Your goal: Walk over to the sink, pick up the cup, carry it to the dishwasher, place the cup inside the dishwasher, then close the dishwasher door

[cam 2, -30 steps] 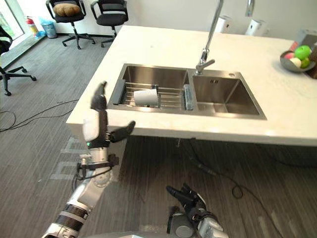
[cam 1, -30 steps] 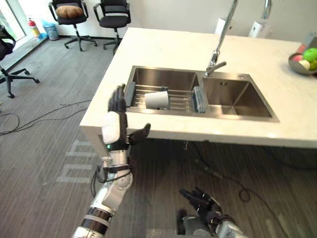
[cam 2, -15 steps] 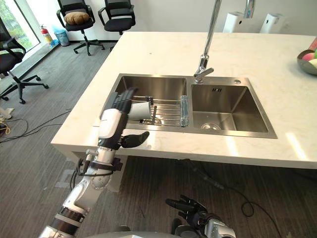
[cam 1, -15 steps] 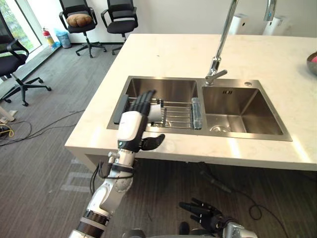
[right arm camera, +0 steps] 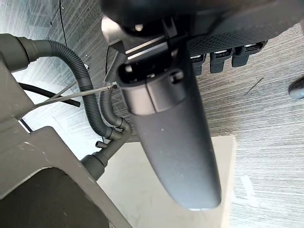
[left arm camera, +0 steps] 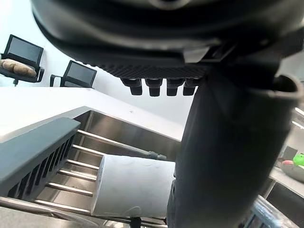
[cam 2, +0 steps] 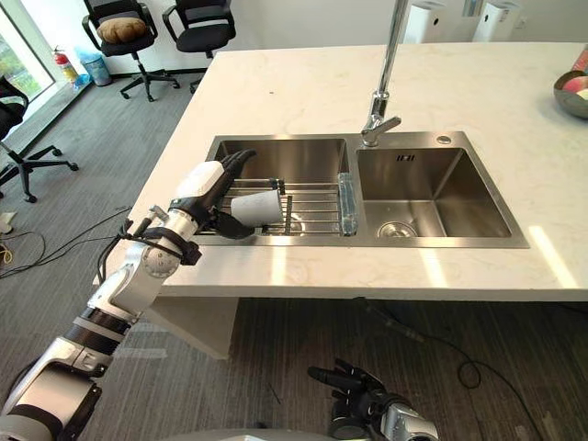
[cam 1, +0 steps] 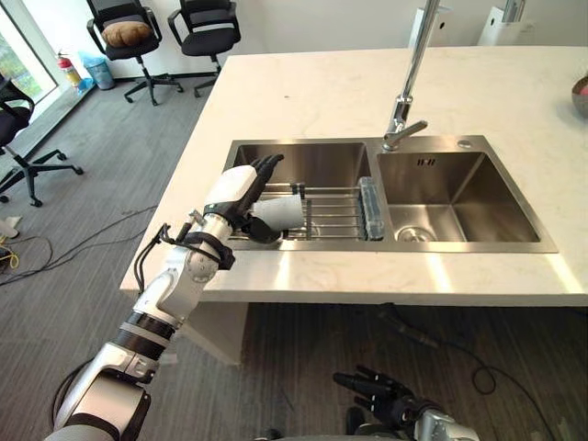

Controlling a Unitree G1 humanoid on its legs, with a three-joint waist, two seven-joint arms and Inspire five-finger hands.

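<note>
A white cup lies on its side on a wire rack across the left basin of the steel sink. My left hand reaches over the sink's left rim and is open. Its straight fingers hover above the cup and its thumb lies along the cup's near side. The cup's open end points away from the hand. Low over the floor in front of the counter, my right hand is open with its fingers spread.
A tall faucet rises behind the divider between the two basins. The white counter stretches behind and to the right, with a fruit bowl at its far right edge. Office chairs stand at the back left. Drain hoses hang under the sink.
My left hand has moved forward from the counter's front edge into the left basin and now flanks the cup. The camera has also shifted. The right hand stays low.
</note>
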